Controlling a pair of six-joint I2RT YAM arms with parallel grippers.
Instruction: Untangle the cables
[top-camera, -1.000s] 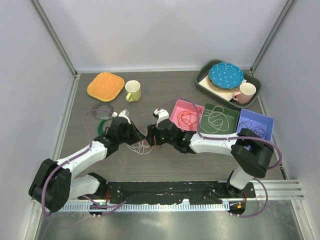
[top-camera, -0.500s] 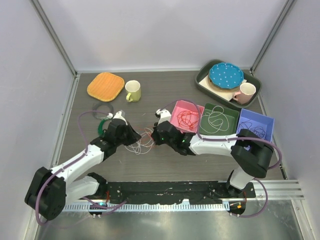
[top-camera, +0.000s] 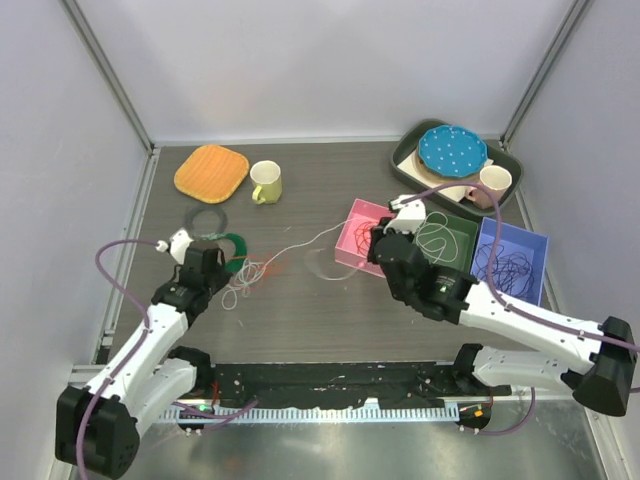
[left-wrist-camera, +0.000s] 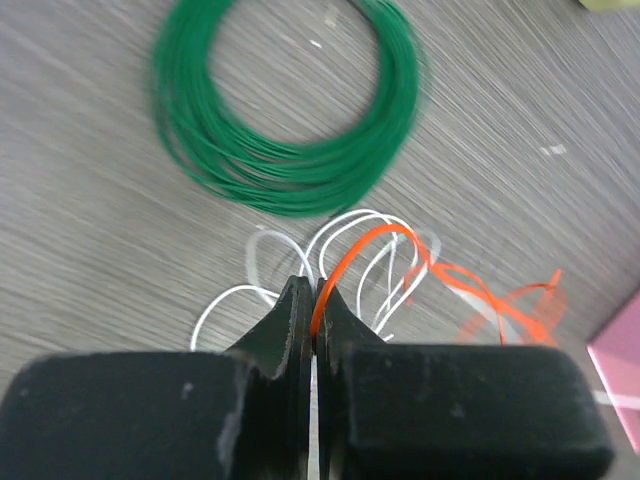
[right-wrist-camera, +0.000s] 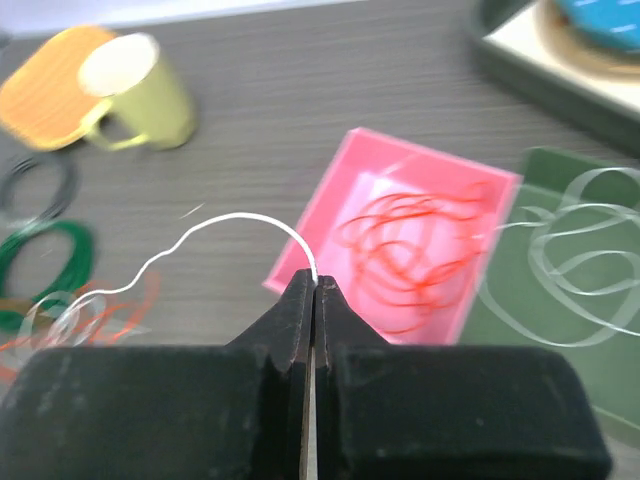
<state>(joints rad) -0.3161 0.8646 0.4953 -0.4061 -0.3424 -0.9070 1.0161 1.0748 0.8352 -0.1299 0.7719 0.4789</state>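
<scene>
- We read this as a robotics lab test cell, not a home or a shop.
- Plain white panel walls (top-camera: 330, 70) and bare metal corner posts (top-camera: 108, 75) box in a dark wood-grain worktop (top-camera: 300, 320).
- A white-and-black left robot arm (top-camera: 150, 325) and its twin, the right robot arm (top-camera: 520, 320), rise from a black mounting rail (top-camera: 340, 380) at the near edge.
- A square pink bin (top-camera: 356, 218), a green bin (top-camera: 462, 232) and a blue bin (top-camera: 530, 245) stand in a row, holding thin floppy cables (right-wrist-camera: 400, 245).
- The few household pieces sit apart: an orange quilted pad (top-camera: 211, 172), a yellow-green mug (top-camera: 266, 182), and a dark green tray (top-camera: 505, 165) with a blue dotted plate (top-camera: 452, 150).
</scene>
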